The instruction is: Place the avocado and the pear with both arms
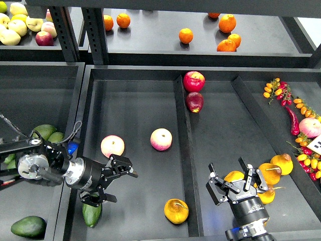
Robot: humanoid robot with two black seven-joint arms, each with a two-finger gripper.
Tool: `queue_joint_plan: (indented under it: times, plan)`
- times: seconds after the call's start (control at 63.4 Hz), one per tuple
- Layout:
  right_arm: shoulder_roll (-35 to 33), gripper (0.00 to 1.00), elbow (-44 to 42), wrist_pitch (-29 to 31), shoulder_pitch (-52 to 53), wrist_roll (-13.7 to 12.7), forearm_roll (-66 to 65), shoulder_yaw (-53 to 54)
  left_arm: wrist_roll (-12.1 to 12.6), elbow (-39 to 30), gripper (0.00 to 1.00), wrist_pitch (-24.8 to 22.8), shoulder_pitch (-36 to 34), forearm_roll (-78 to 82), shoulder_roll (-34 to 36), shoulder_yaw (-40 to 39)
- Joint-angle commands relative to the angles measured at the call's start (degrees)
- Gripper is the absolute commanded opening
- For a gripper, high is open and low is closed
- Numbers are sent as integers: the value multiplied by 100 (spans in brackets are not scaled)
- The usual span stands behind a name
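Note:
A dark green avocado (92, 213) lies in the near-left corner of the middle tray (135, 100). My left gripper (118, 183) is open and empty, just above and to the right of it. A yellow-orange pear (176, 211) with a brown stem lies in the same tray, near the divider (183, 150). My right gripper (231, 182) is open and empty in the right compartment, to the right of that pear. A cluster of more pears (269, 173) lies just to the right of it.
More avocados (45, 131) lie in the left tray, one at its near edge (30, 227). Two pink-and-yellow apples (161, 139) sit mid-tray and red apples (194, 81) at the divider's far end. Oranges (186, 35) are on the upper shelf, cherry tomatoes and a chili (293, 120) at right.

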Motion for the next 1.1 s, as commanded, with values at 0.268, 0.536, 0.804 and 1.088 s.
queue_joint_plan:
  times: [0.268, 0.536, 0.804, 1.088]
  plan:
    - [0, 100, 43, -553, 848, 1, 16, 18, 0, 10, 100, 1, -1750, -1396, -847, 1947]
    - [0, 100, 43, -1071, 1419, 10, 25, 27, 0, 159, 100, 282, -1786, -1652, -1507, 2395]
    - [0, 100, 43, -1440, 1744, 18, 25, 18, 0, 256, 100, 554, -1786, -1643, -1718, 3045]
    - [0, 100, 34, -1449, 1744, 18, 16, 10, 0, 678, 99, 563, -1821, -1616, -1806, 3353]
